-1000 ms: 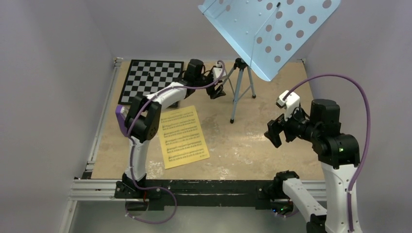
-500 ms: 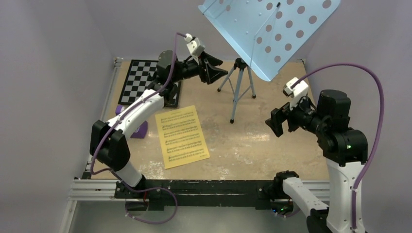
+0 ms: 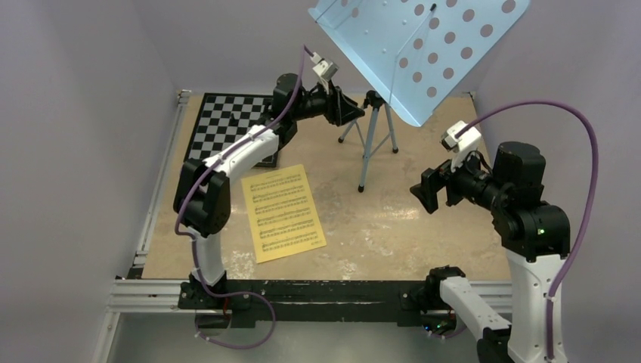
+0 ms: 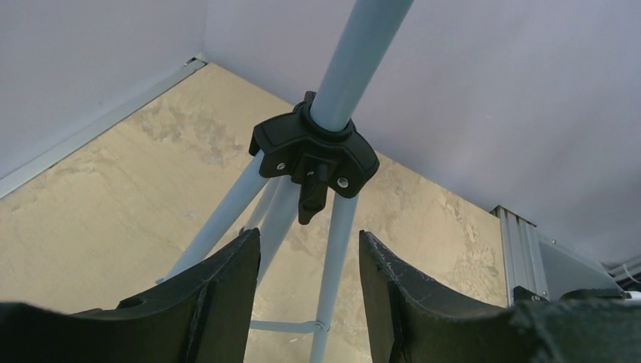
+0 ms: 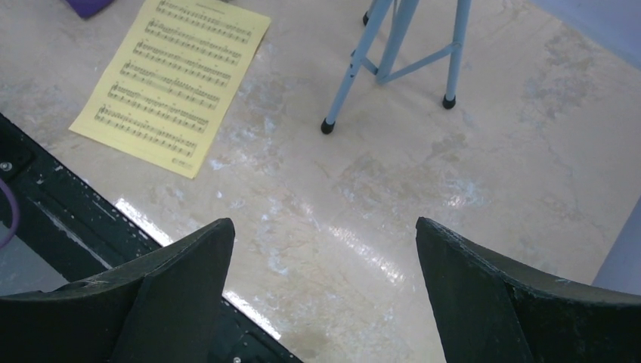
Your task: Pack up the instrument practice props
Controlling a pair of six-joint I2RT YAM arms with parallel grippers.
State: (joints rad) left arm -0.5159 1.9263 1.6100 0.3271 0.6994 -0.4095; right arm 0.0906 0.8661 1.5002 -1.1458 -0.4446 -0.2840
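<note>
At the desk's [image 3: 423,227] near edge a black rail [image 3: 332,291] carries both arm bases. The right arm [image 3: 529,227] rises from it over the near right side. The right jaws are spread wide with nothing between them, and in the wrist view only bare desk shows in the gap between the dark fingers [image 5: 174,295].

Left of centre, the yellow sheet of music [image 3: 285,213] [image 5: 170,79] lies flat on the desk, its near end close to the rail. Just past its far left corner a corner of the purple metronome [image 5: 89,6] shows in the right wrist view. From above, the left arm [image 3: 234,155] hides it.

The left arm reaches far across the desk toward the light blue music stand [image 3: 368,144] [image 5: 393,45]. The left jaws are partly open and grip nothing. They sit just beside the stand's black leg hub [image 4: 314,155], and the tripod legs show through the gap beyond the fingers [image 4: 227,295].

The stand is upright on its three feet, mid-desk toward the back, its hole-dotted tray [image 3: 423,53] tilted overhead. A checkerboard [image 3: 230,121] lies flat in the far left corner.
</note>
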